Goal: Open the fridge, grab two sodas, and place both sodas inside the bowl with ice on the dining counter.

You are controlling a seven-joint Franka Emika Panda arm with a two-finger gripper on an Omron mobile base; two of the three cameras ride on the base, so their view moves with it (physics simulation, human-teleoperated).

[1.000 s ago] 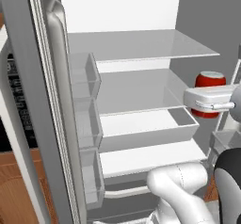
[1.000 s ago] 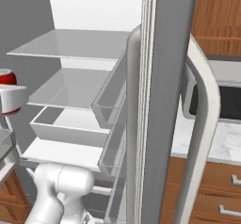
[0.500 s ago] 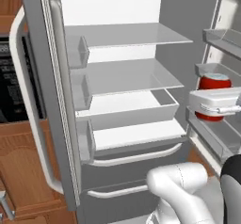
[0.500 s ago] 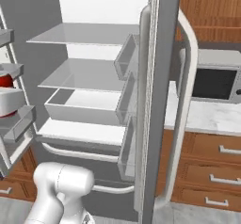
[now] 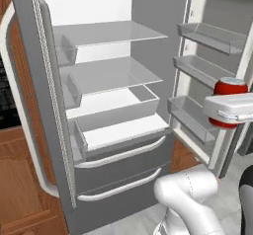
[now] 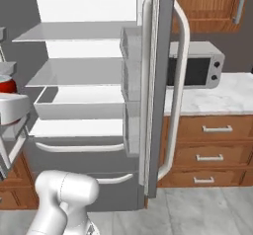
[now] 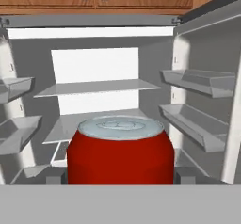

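1. Left base view: the fridge (image 5: 118,105) stands open across the frame, its white shelves bare. At the right edge the gripper (image 5: 232,109) holds a red soda (image 5: 229,87) clear of the cabinet, in front of the open right door's bins (image 5: 197,71). The step in hand looks like carrying this can away toward the bowl, so the can should be kept upright and the hand kept off those door bins as the base turns.

2. Right base view: the same soda (image 6: 7,84) peeks out at the left edge, above the white hand. The right door (image 6: 155,81) and its long handle (image 6: 179,91) fill the centre, with a light-grey microwave (image 6: 195,70) on the marble bench (image 6: 222,93) behind. Swinging wide of that door edge would be wise.

3. Hand view: the can sits low in the centre, silver top (image 7: 120,125) showing, with the gripper closed on its sides. The grip looks square and centred; I would judge it safe for a steady, unhurried carry with no sudden tilts.
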